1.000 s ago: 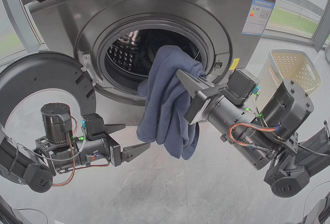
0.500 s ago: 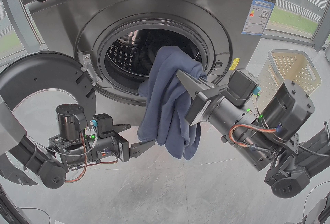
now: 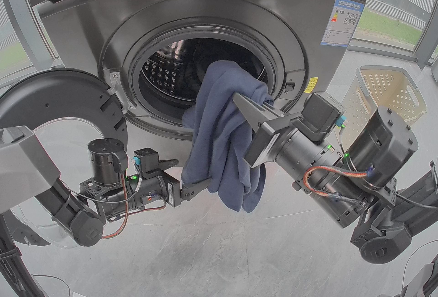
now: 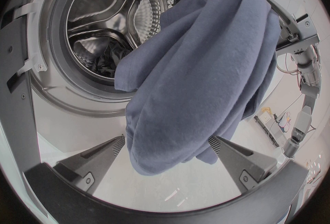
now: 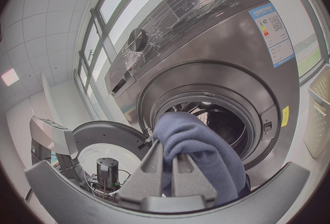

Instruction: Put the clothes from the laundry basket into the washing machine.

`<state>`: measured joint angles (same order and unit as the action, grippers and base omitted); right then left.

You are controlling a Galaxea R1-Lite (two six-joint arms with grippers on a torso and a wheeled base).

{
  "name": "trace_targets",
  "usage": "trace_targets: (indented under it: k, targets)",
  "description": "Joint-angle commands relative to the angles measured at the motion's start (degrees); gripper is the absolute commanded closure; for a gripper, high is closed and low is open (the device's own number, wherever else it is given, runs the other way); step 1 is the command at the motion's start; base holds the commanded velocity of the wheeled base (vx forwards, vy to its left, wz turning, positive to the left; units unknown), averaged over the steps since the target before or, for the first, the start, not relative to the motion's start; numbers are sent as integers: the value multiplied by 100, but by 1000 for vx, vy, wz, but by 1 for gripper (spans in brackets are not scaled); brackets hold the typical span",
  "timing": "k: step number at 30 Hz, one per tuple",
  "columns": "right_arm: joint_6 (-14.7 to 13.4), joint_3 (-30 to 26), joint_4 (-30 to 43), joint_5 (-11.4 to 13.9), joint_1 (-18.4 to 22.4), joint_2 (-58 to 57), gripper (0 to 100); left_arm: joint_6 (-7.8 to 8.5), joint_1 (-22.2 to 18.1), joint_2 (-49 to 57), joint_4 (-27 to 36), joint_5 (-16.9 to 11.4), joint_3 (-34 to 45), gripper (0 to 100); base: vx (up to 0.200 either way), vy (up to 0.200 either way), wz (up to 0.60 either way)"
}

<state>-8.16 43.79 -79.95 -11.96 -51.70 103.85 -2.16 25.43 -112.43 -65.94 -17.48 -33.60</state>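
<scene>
A blue garment [image 3: 223,138] hangs in front of the washing machine's open drum [image 3: 182,70], its top at the drum's mouth. My right gripper [image 3: 239,99] is shut on its upper fold, the fingers [image 5: 151,169] pinching the cloth [image 5: 202,145]. My left gripper [image 3: 194,171] is low at the garment's left lower edge and open. In the left wrist view the garment [image 4: 199,80] hangs between the two spread fingers [image 4: 103,154]. Dark clothes [image 4: 108,59] lie inside the drum. The beige laundry basket [image 3: 388,92] stands right of the machine.
The machine's round door [image 3: 54,101] is swung open to the left, right behind my left arm. Grey floor [image 3: 228,252] lies free in front of the machine. Windows run behind and beside it.
My left arm has moved right, bringing its open gripper up to the garment's lower edge. The right gripper and the garment have stayed almost still.
</scene>
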Motion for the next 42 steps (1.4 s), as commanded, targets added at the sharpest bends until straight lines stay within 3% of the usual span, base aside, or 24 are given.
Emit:
trace_targets:
  k: [1,16,17,29,34,38,42]
  targets:
    - [-2,-2,-12,1,-24,12,100,-4,-12,-130,-59,-1,-86,0,0,0,0]
    - [-2,-2,-21,1,-24,39,100,-13,-3,-508,-622,-1,-138,0,0,0,0]
    - [-2,-2,-21,-8,-24,47,100,-13,-3,-516,-648,-1,-165,100,0,0,0]
    - [-11,-46,-30,-8,-24,39,100,-13,85,-595,-877,-27,-270,100,0,0,0]
    - [-11,-116,-39,18,46,47,100,-118,120,-516,-1149,-27,-50,100,0,0,0]
    - [-72,-362,-47,62,257,144,100,-338,129,-130,-1923,-27,758,100,0,0,0]
    - [-72,-406,-250,115,433,329,100,-356,243,196,-2327,-45,1382,100,0,0,0]
